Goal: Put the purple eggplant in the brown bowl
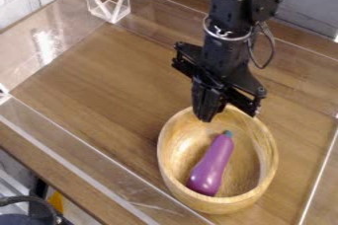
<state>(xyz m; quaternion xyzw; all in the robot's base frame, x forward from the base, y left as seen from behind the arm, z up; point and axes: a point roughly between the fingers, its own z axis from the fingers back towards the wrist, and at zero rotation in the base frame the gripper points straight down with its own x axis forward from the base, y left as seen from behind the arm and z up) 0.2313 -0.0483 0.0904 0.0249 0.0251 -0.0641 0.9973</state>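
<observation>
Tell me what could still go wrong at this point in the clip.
Little, as far as I can judge. The eggplant already lies in the bowl, free of the gripper, whose jaws are shut. One risk: the gripper hangs just over the bowl's far rim, so a low sideways retreat could clip the rim and shift the bowl. Another: the bowl sits near the table's front edge, so a hard nudge might push it toward the clear barrier there.

One eggplant (212, 164), one bowl (171, 150), one robot arm (235, 17) and one clear stand (106, 4) on one tabletop (106, 81).
</observation>
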